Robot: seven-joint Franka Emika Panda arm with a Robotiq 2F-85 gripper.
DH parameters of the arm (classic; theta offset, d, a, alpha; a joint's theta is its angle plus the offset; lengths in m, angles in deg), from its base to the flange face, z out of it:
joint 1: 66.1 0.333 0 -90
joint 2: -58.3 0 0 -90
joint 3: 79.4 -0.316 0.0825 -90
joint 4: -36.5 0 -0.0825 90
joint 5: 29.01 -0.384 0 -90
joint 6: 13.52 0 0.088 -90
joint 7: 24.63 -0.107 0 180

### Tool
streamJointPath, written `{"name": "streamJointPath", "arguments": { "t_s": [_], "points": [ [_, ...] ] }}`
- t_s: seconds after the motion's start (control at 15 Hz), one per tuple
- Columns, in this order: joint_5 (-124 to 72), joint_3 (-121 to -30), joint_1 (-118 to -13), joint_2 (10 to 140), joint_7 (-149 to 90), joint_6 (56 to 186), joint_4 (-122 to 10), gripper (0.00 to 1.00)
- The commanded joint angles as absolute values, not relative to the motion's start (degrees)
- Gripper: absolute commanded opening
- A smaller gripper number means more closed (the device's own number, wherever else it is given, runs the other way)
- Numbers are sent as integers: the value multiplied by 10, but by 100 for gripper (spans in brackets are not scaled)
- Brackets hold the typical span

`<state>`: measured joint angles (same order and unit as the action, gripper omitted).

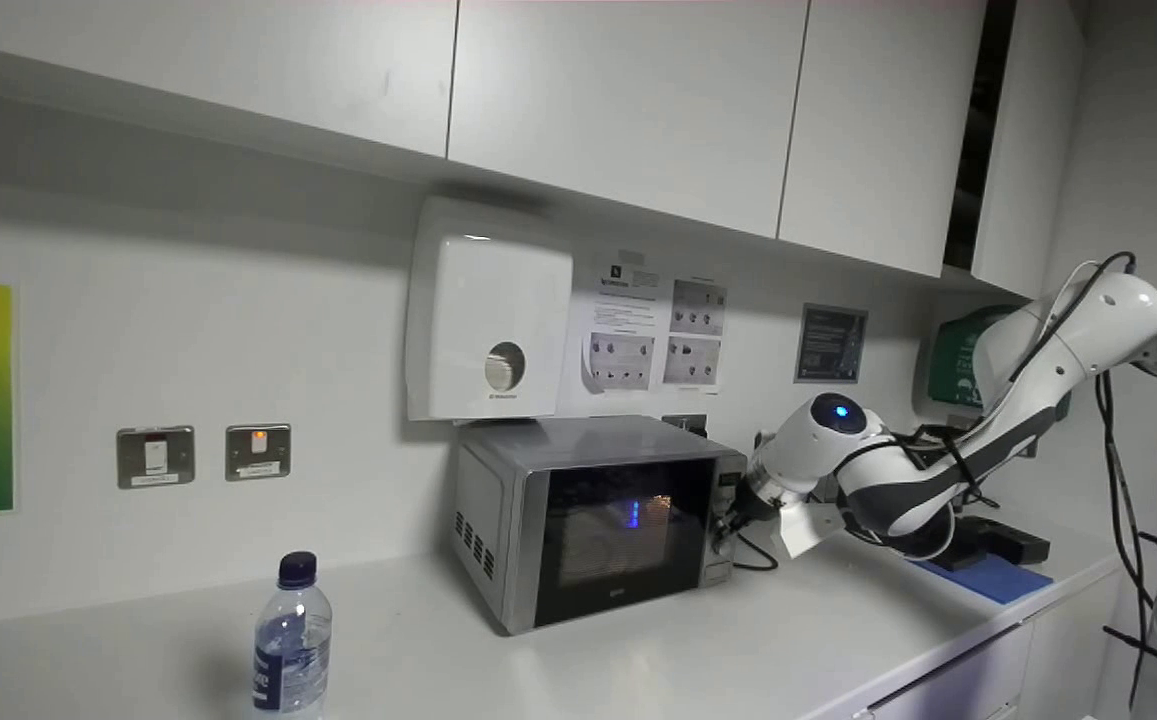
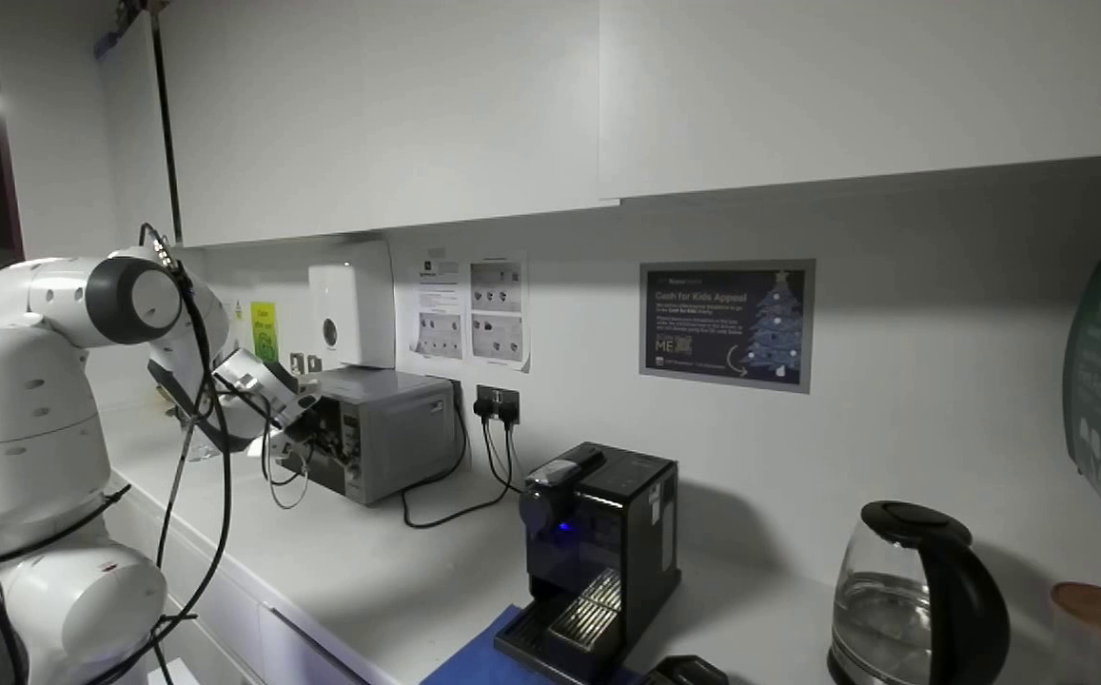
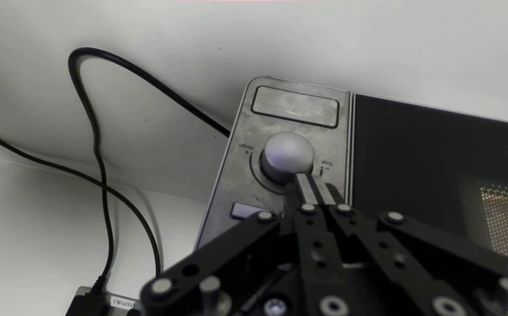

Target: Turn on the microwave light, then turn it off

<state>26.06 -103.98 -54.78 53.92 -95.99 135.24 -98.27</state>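
The silver-grey microwave stands on the counter against the wall, with its dark glass door window facing out. It also shows in an exterior view from its control side. A warm glow shows in its window. In the wrist view its control strip has a round silver knob, a wide rectangular button and a smaller button partly hidden by my gripper. My gripper is shut and empty, its tips at the knob's lower edge. I cannot tell whether they touch it.
A water bottle stands on the counter. A white wall box hangs above the microwave. Black cables run beside it. A black machine on a blue mat and a glass kettle stand further along.
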Motion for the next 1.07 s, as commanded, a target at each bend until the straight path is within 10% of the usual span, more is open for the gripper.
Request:
{"name": "streamJointPath", "arguments": {
  "t_s": [0.0, 1.0],
  "points": [
    [298, -1037, -556, 556, -972, 1364, -957, 0],
    [314, -1028, -521, 528, -956, 1284, -952, 0]
  ]
}}
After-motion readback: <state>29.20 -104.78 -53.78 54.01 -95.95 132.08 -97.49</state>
